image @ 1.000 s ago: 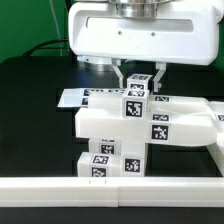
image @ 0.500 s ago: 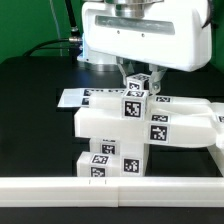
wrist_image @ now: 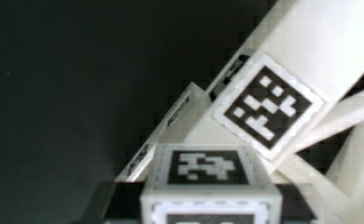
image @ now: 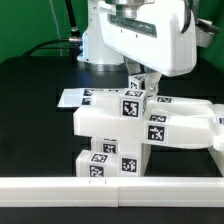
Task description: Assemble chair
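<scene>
The pincer point(image: 143, 82) is sitting narrowed on the small tagged cube point(image: 134, 102) at the top of the chair point(image: 135, 130), its fingers pinching that top block. The chair is lying on its side near the middle of the black table point(image: 35, 100), just behind the long white rail point(image: 110, 190) at the near edge. The marker board point(image: 80, 98) is lying flat behind it, toward the exterior view's left.

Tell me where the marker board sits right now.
In the exterior view, the marker board lies flat on the black table, on the view's left behind the chair, its right part hidden by it.
</scene>
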`<state>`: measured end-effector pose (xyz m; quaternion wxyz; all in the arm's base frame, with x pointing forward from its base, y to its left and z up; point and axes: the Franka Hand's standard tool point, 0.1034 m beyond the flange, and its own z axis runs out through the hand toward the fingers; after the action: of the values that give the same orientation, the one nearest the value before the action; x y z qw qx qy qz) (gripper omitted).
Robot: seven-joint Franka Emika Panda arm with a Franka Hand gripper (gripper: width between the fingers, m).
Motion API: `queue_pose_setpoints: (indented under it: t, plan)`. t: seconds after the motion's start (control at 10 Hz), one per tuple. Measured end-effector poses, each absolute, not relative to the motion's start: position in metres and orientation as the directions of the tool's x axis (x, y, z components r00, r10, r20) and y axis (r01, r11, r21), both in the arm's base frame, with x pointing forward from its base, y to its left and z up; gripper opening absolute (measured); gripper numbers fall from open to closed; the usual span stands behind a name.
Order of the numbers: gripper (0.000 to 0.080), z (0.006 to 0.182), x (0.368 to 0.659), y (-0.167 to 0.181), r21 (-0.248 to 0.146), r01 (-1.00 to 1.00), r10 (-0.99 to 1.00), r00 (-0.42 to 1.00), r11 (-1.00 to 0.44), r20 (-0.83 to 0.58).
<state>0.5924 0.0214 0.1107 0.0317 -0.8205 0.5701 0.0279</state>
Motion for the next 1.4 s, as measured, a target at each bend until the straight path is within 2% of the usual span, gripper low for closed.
queue_pose_setpoints:
  t: [0.1,0.2,0.3,0.4,0.5,0.8,1.0,1.4]
  plan:
    - [0.0309,0.1106,0.5924,0.0213,-0.021,-0.93,-0.927,0.367,-0.367,-0.081]
    - [0.0483,0.1104,0.5918,0.0213,-0.021,-0.917,-0.913,0.4,-0.399,-0.082]
    - [0.0483,0.1102,0.5889,0.022,-0.008,-0.904,-0.9,0.427,-0.428,-0.092]
    - [0.0611,0.1103,0.5892,0.0214,-0.012,-0.887,-0.883,0.46,-0.461,-0.091]
    - [0.0638,0.1103,0.5893,0.0214,-0.02,-0.852,-0.848,0.522,-0.523,-0.089]
    - [0.0648,0.1102,0.5892,0.0208,-0.037,-0.713,-0.709,0.701,-0.701,-0.081]
    - [0.0649,0.11,0.5885,0.0171,-0.029,-0.521,-0.519,0.853,-0.853,-0.061]
    - [0.0649,0.1096,0.5881,0.0133,-0.024,-0.216,-0.215,0.976,-0.976,-0.047]
